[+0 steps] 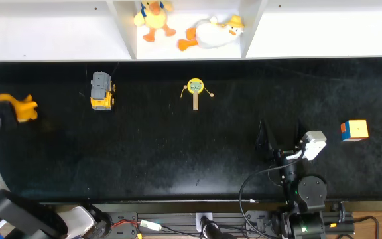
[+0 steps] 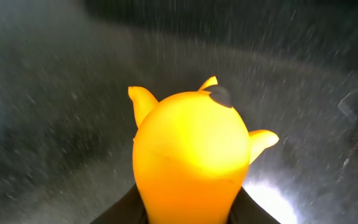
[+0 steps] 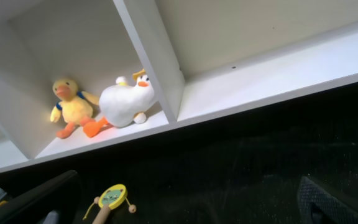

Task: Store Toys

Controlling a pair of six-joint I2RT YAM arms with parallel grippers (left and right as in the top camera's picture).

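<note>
My left gripper [image 1: 4,101], at the table's far left end, is shut on a yellow rubber toy [image 1: 21,107]. The toy [image 2: 191,155] has small pointed limbs and sits between the dark fingers [image 2: 120,210]. My right gripper [image 1: 278,137] stands open well above the right half of the black table [image 1: 178,153], holding nothing. A yellow toy truck [image 1: 102,90], a green rattle drum [image 1: 195,91] and a colour cube [image 1: 354,130] lie on the table. In the right wrist view the rattle [image 3: 110,199] lies ahead of the open gripper [image 3: 185,214].
A white shelf unit [image 1: 52,30] runs along the table's far edge. Its middle compartment holds a yellow duck plush [image 1: 154,18] and a white goose plush [image 1: 214,32]; the same duck [image 3: 70,109] and goose [image 3: 123,102] show in the right wrist view.
</note>
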